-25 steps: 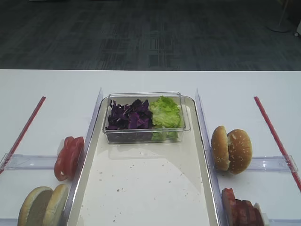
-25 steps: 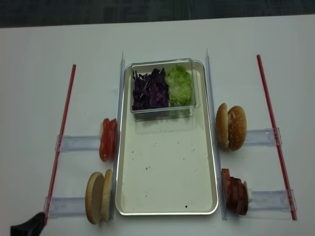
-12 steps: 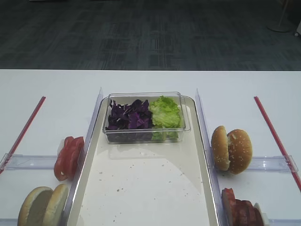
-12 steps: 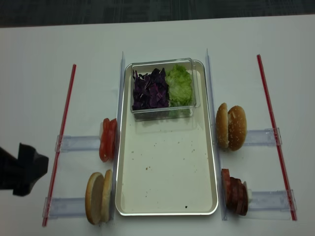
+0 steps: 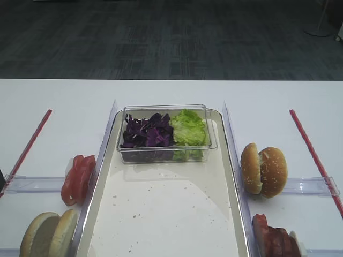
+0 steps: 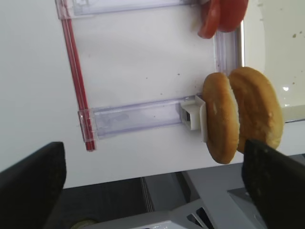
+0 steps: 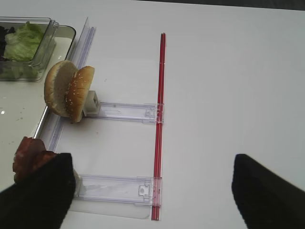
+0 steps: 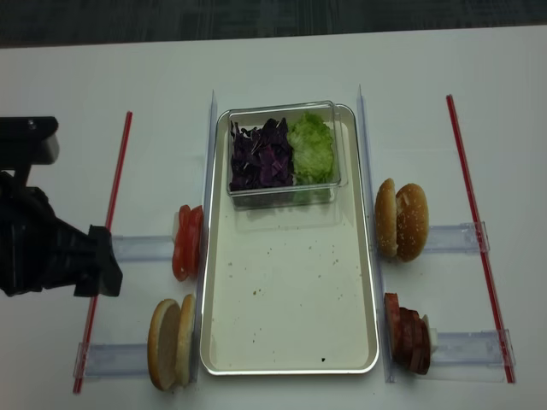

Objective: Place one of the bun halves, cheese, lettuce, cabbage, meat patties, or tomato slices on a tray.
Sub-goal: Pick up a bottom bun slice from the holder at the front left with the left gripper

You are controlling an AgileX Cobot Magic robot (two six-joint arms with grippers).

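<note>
White counter point(image 8: 282, 64) fills the scene, with dark carpet beyond its far edge. At its middle lies a long off-white tray point(image 8: 291, 359) with a silvery rim, speckled with crumbs and bare of any burger part. At the tray's far end sits a clear plastic tub point(image 8: 283, 196) holding purple cabbage point(image 8: 261, 155) on the left and green lettuce point(image 8: 313, 148) on the right.

Ingredients stand on edge in clear plastic holders along both sides of the tray, apparently so each can be pinched from above. On the left are tomato slices point(image 8: 187, 243) and, nearer, two plain bun halves point(image 8: 171, 342) standing side by side. On the right are sesame-seeded bun halves point(image 8: 402, 220) and a stack of meat patties point(image 8: 408, 332). Red strips point(image 8: 104, 235) run along the outer edges.

The left gripper point(image 6: 152, 179) hangs above the counter left of the tomato, its jaws spread wide and empty, with the plain buns just ahead in its own view. The right gripper point(image 7: 152, 183) hovers near the patties, jaws also released, holding nothing.
</note>
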